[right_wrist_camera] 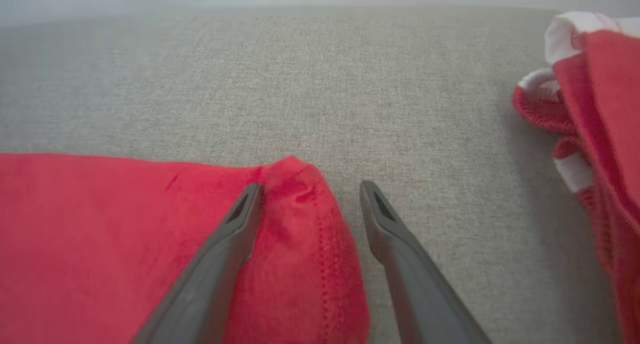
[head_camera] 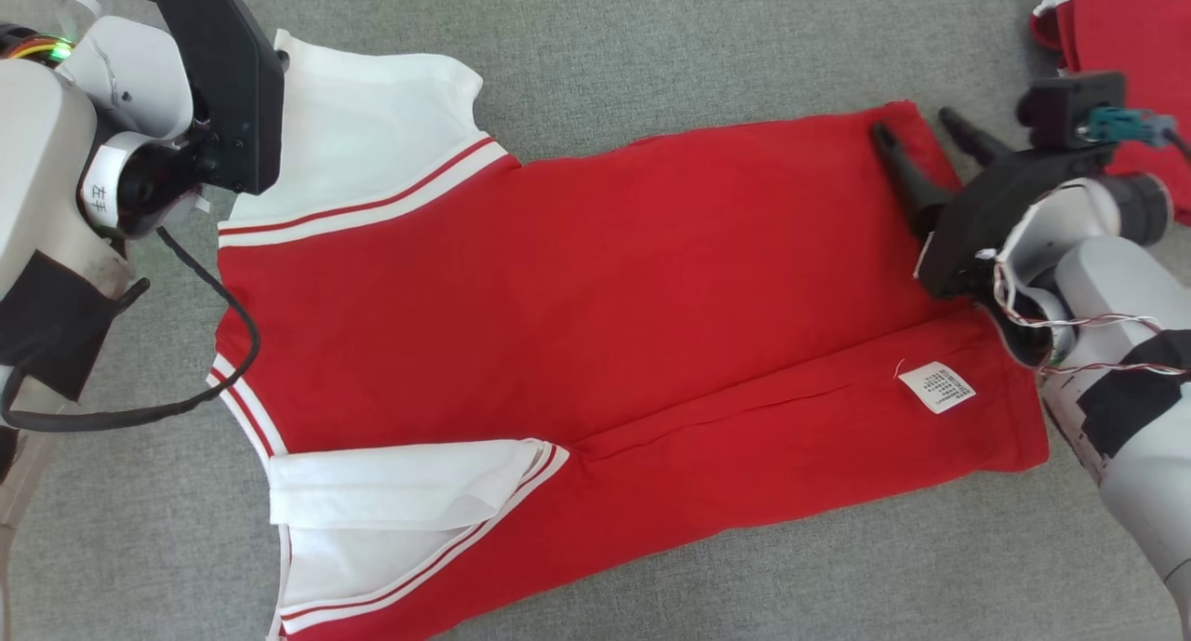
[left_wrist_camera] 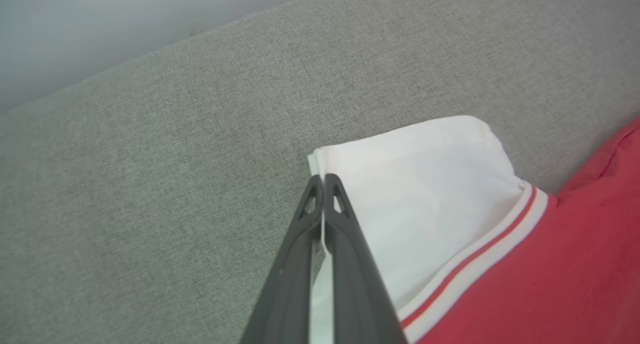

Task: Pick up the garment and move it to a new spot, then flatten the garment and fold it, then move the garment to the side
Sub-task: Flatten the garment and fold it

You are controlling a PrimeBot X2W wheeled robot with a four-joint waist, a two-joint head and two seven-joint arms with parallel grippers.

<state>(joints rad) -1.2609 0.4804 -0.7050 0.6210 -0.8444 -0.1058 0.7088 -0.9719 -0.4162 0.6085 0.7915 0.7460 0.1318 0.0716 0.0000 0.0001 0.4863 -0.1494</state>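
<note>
Red garment (head_camera: 577, 287) lies spread flat across the middle of the head view, on a grey woven surface (head_camera: 651, 46). It lies sideways: hem at the right of the frame, shoulders at the left.

Two white sleeves with red-and-white striped trim:
- upper white sleeve (head_camera: 372, 129) at the upper left, lying flat
- lower white sleeve (head_camera: 391, 492) at the lower left, with a flap folded back over itself

A long crease runs through the lower half of the body. A small white care label (head_camera: 937, 386) lies on the red cloth near the lower right corner.

Left gripper (left_wrist_camera: 323, 181): fingers pressed together, pinching the outer edge of the upper white sleeve (a thin sliver of white cloth shows between the two dark fingers in the left wrist view). In the head view its dark housing sits over that sleeve at the upper left corner.

Right gripper (head_camera: 916, 125): fingers spread wide at the upper right corner of the garment. In the right wrist view one fingertip (right_wrist_camera: 250, 199) lies over the stitched hem corner and the other is over bare grey surface just beside the hem. The hem corner is between them, not yet gripped. Cannot tell whether either tip touches down.

A second red-and-white garment (head_camera: 1126, 36) lies bunched at the upper right edge of the head view, apart from the first.
</note>
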